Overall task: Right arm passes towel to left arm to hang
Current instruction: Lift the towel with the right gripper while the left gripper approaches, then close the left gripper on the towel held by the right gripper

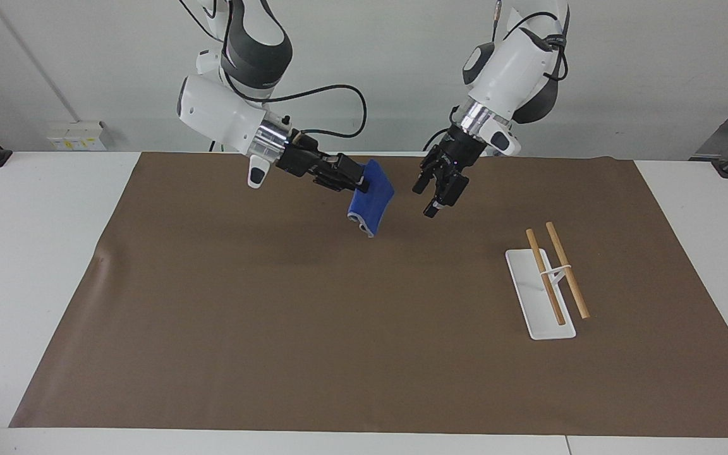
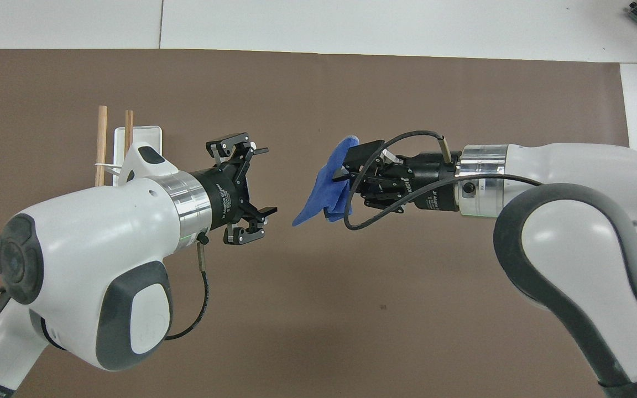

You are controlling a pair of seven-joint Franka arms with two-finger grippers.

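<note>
A white table point(image 1: 29, 265) is covered over most of its top by a large brown paper sheet point(image 1: 313, 328), which is matte and slightly wrinkled at its edge toward the right arm's end. A plain pale wall point(image 1: 370, 69) is seen where the robots stand, and a small socket box point(image 1: 76, 135) is fixed low on it.

Toward the left arm's end of the table a flat white rectangular base point(image 1: 538, 297) is laid on the paper. Two thin round wooden rods point(image 1: 557, 272) are carried above it by a small white support; they lie side by side and parallel.

The towel point(image 1: 370, 197) is a soft blue cloth with a thin grey edge. It is held in the air over the middle of the paper, and it hangs folded and wrinkled. It is clamped at its upper edge by the right gripper point(image 1: 359, 182), whose fingers are closed on the cloth.

The left gripper point(image 1: 435, 196) is raised over the paper just beside the towel, not touching it. Its fingers are spread wide and nothing is held in them.
</note>
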